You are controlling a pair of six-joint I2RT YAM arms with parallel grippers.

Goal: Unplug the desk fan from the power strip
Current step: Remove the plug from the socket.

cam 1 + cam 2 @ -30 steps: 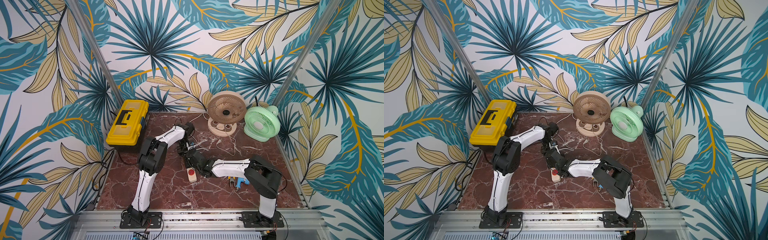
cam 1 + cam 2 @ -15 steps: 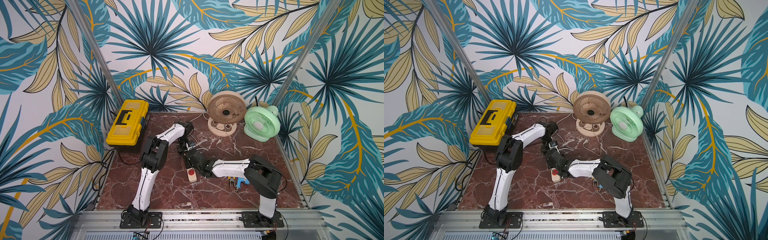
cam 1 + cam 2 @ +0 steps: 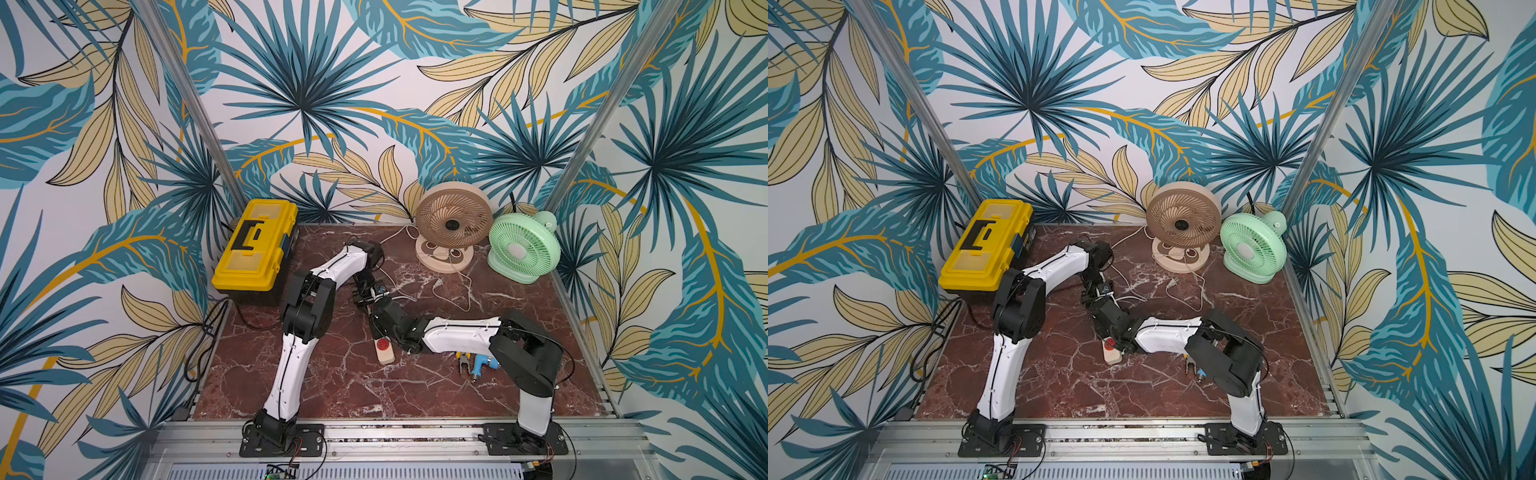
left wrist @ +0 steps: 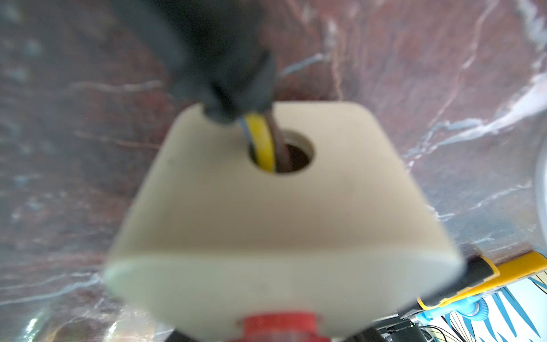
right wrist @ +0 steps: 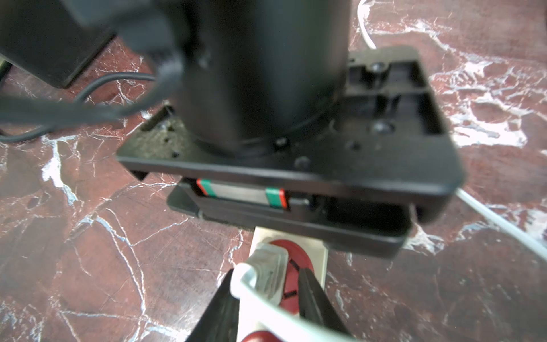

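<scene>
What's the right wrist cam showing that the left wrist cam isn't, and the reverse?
Right wrist only: the white plug on a red socket of the power strip, the right gripper open around it, and the left gripper clamped on the strip's far end. Left wrist only: the strip's end face, where the black cord enters a hole, coloured wires showing. Both: the power strip and the marble tabletop.

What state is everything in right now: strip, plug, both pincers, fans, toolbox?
power strip: flat on the table, end socket empty
left pincer: shut, over the power strip's cord end
right pincer: open, straddling the white plug
white plug: at a red socket; seated or out, cannot tell
tan fan: upright
green fan: upright
toolbox: lid closed
</scene>
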